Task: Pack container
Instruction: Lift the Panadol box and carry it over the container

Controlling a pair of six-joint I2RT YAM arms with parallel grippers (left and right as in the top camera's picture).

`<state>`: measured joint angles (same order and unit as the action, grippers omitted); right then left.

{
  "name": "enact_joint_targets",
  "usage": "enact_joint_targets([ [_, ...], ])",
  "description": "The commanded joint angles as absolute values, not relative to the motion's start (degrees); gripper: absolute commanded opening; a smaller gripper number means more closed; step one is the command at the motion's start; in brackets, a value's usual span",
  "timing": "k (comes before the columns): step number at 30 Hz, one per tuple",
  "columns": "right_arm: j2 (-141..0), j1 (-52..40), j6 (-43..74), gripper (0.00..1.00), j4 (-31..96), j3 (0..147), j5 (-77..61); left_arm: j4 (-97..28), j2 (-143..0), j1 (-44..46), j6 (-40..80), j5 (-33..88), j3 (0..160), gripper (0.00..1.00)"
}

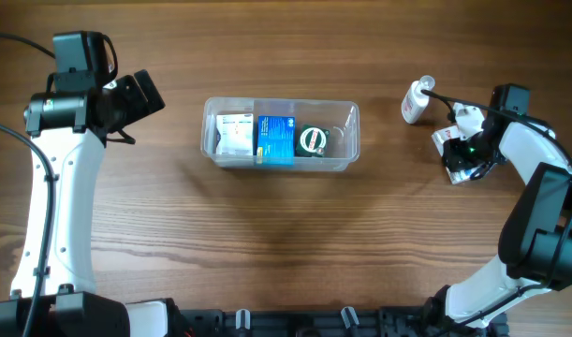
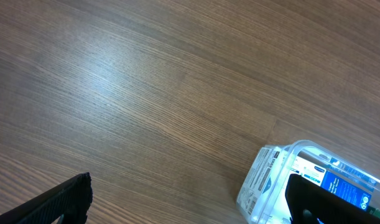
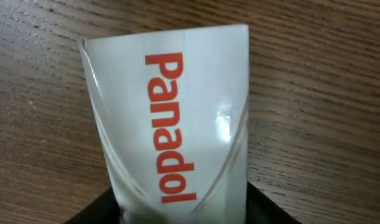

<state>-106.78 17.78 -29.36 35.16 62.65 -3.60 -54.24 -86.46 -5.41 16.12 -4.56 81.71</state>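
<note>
The container [image 1: 352, 120] is a clear plastic tub at the table's middle. It holds a white box [image 1: 234, 134], a blue box [image 1: 275, 139] and a round green item [image 1: 312, 140]. Its corner also shows in the left wrist view [image 2: 262, 182]. My right gripper [image 1: 461, 157] is at the far right, shut on a white Panadol box [image 3: 177, 106] with red lettering, close above the wood; the gripper's fingers [image 3: 177, 214] flank the box's lower end. My left gripper [image 1: 143, 94] is open and empty, left of the container, its fingers [image 2: 188, 190] wide apart.
A small white bottle with a white cap [image 1: 416, 99] lies on the table just up and left of my right gripper. The table is brown wood grain. The right arm's cable runs over the bottle's area.
</note>
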Motion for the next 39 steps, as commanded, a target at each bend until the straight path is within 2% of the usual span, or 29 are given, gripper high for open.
enact_joint_targets([
  [1, -108.22, 17.87, -25.98, 0.45, 34.68, 62.26, -3.46, -54.15, -86.04, -5.63, 15.00, -4.10, 81.97, 1.00],
  [6, -107.39, 17.80, -21.15, 0.38, 37.32, 65.41, -3.25, -54.15, -86.04, -5.63, 15.00, -4.10, 81.97, 1.00],
  [9, -105.95, 17.76, -16.32, 0.38, 41.23, 69.60, -3.27, -54.15, -86.04, -5.63, 15.00, -4.10, 81.97, 1.00],
  [17, -96.53, 13.58, -16.34, 0.38, 46.98, 75.61, -3.29, -54.15, -86.04, -5.63, 15.00, -4.10, 81.97, 1.00],
  [26, -80.23, 0.95, -16.45, 0.38, 50.30, 75.83, 0.19, -54.15, -86.04, -5.63, 15.00, -4.10, 81.97, 1.00],
  [33, -78.32, -11.97, -20.51, 0.38, 49.93, 75.81, 2.57, -54.15, -86.04, -5.63, 15.00, -4.10, 81.97, 1.00],
  [39, -78.39, -24.45, -21.26, 0.39, 43.03, 75.81, 2.50, -54.15, -86.04, -5.63, 15.00, -4.10, 81.97, 1.00],
])
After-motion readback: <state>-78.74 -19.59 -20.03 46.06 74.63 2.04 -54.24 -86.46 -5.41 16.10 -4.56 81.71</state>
